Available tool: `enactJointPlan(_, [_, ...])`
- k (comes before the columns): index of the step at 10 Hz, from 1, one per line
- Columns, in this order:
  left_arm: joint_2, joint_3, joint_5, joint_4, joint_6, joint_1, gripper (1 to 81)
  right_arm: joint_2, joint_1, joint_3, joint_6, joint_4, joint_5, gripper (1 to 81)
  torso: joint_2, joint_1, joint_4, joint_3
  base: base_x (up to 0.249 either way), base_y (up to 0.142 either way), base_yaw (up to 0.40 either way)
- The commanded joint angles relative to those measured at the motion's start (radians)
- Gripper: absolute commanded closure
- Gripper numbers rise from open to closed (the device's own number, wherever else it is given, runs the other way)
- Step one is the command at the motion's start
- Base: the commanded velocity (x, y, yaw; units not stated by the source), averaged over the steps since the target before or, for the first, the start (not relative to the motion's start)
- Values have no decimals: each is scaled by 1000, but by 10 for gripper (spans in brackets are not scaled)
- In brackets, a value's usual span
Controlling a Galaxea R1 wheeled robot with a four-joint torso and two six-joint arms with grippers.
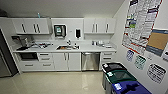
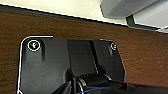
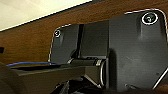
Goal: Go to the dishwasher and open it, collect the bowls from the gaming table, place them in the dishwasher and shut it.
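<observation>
The dishwasher [image 1: 90, 61] stands under the white counter in the head view, right of the sink cupboard, its brushed-steel door shut with the bar handle along the top. It lies some way ahead across the pale floor. The bowls and the gaming table are out of view. In both wrist views my own dark plate sits before a brown wooden surface, and the grippers' fingers cannot be made out.
Bins line the right wall: a black one [image 1: 113, 67], a green-lidded one [image 1: 120, 76] and a blue one [image 1: 130, 88]. Posters [image 1: 142, 22] cover that wall. A steel fridge edge [image 1: 3, 60] stands at the left. The counter [image 1: 65, 47] holds a sink and clutter.
</observation>
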Motion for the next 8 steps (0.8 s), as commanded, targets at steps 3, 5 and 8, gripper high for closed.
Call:
enactJointPlan(3, [-17, 18, 40, -1, -3, -58, 10, -9, 53, 12, 0, 12, -49, 10, 0, 0, 0, 0, 144, 0, 0])
enactJointPlan(5, [-17, 18, 40, -1, -3, -58, 10, -11, 51, 12, 0, 12, -49, 10, 0, 0, 0, 0, 135, 0, 0])
enactJointPlan(8, [-17, 18, 40, -1, -3, -60, 10, -11, 53, 12, 0, 12, -49, 10, 0, 0, 0, 0, 126, 0, 0])
